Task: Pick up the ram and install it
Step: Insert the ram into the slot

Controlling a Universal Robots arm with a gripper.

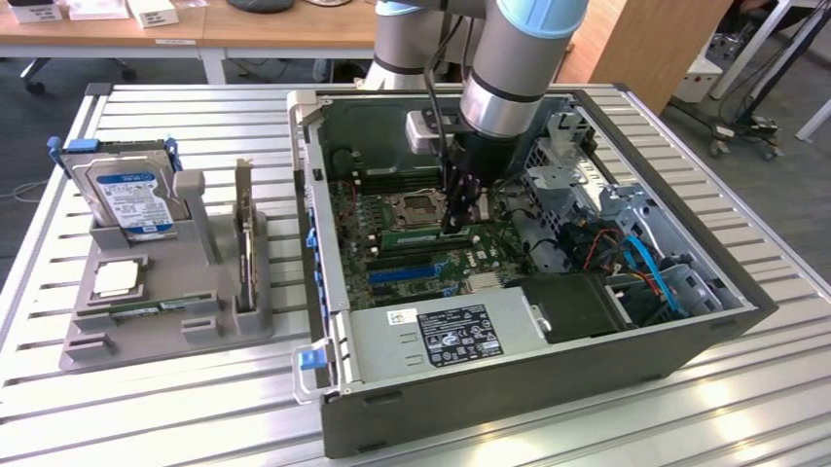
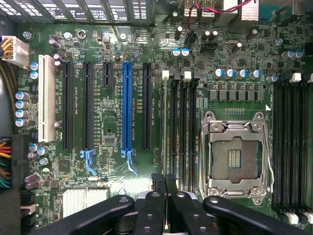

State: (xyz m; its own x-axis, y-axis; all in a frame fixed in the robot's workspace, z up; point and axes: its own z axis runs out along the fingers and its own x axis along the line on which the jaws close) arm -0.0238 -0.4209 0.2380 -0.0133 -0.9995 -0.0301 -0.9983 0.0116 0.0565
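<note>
The ram [image 1: 415, 236], a narrow green stick, stands on edge at the memory slots [image 2: 180, 127] beside the empty CPU socket [image 2: 234, 156] inside the open computer case [image 1: 341, 321]. My gripper [image 1: 454, 222] reaches straight down into the case at the stick's end on the exterior view's right. In the wrist view the black fingertips [image 2: 157, 180] of the gripper [image 2: 164, 180] are pinched together over the slot line, shut on the ram's edge. Whether the stick is fully seated in its slot I cannot tell.
A grey holder tray [image 1: 91, 345] on the exterior view's left carries a blue-labelled hard drive [image 1: 130, 199], an upright expansion card [image 1: 244, 233], a square chip [image 1: 117, 279] and another thin green stick [image 1: 162, 307]. Cables [image 1: 643, 263] and a drive cage [image 1: 559, 180] crowd the case's other side.
</note>
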